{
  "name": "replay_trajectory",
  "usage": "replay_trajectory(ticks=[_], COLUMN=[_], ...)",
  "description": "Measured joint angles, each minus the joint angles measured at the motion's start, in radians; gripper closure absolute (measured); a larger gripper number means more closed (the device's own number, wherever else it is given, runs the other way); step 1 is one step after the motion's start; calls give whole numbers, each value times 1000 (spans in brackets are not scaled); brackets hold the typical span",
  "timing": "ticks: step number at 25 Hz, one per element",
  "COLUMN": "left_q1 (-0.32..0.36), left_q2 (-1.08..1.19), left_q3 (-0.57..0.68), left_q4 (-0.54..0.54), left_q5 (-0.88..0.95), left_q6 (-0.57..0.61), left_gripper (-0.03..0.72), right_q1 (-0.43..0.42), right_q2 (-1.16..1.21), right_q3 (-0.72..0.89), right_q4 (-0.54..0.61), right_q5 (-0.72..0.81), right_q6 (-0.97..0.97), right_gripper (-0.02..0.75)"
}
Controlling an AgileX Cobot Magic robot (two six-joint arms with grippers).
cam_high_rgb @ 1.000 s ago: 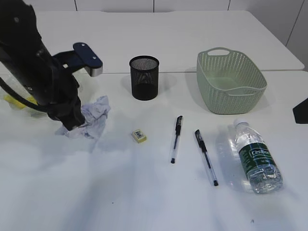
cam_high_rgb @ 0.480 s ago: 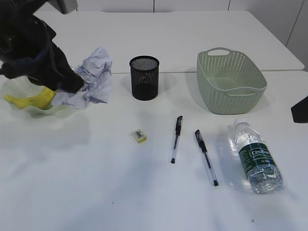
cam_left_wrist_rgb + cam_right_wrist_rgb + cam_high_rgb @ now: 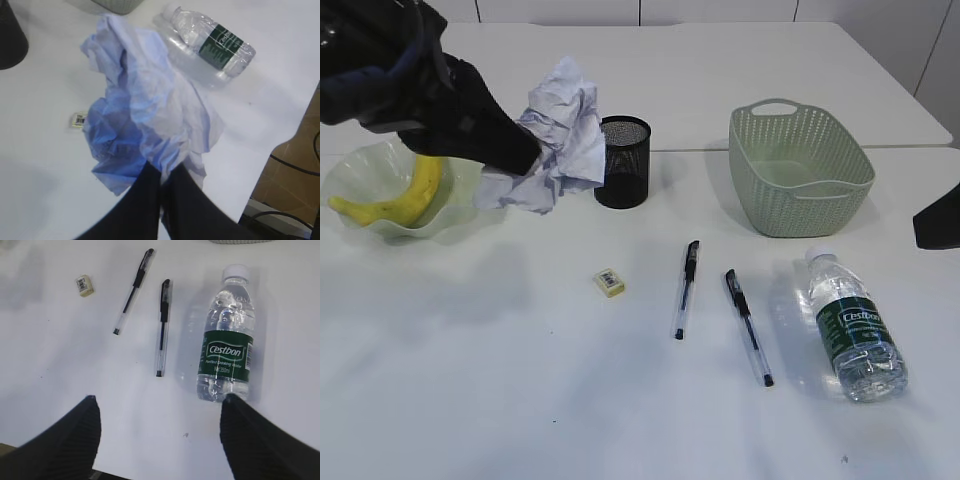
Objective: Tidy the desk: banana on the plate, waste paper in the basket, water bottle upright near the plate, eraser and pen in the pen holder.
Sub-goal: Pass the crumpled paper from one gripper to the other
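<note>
A crumpled sheet of waste paper (image 3: 560, 135) is held in the air above the left half of the white table (image 3: 520, 400), in front of and partly overlapping the black mesh pen holder (image 3: 625, 160). The paper is judged to be very light, soft and easily crushed, with loose folds that may slip or tear; a pinch on a thick bunched fold is judged the safest hold. It is gripped at its lower left edge by the left gripper (image 3: 161, 182), whose 2 dark fingers are pressed together on a fold, with most of the paper billowing beyond the fingertips. The green basket (image 3: 800, 170) stands well apart to the right. The banana (image 3: 395, 200) lies on the pale plate (image 3: 350, 175) at the far left. The eraser (image 3: 609, 282), 2 pens (image 3: 686, 288) and the water bottle (image 3: 850, 330), lying on its side, rest on the table. The right gripper (image 3: 160, 432) is spread wide and empty, hanging above the table near the bottle.
</note>
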Motion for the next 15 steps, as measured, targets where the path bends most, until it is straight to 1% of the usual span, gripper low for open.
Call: replay_trajectory(ticks=[5, 8, 15], left_q1=[-83, -116, -122], left_q2=[0, 2, 22], left_q3=[0, 0, 0], left_q4=[0, 0, 0], left_q5=[-15, -38, -51], left_q6=[0, 0, 0], left_gripper=[693, 693, 693], right_q1=[0, 0, 0], right_q2=[0, 0, 0], right_q3=[0, 0, 0], right_q4=[55, 109, 199], right_q5=[0, 0, 0], right_q6=[-16, -36, -69], right_gripper=[186, 186, 186])
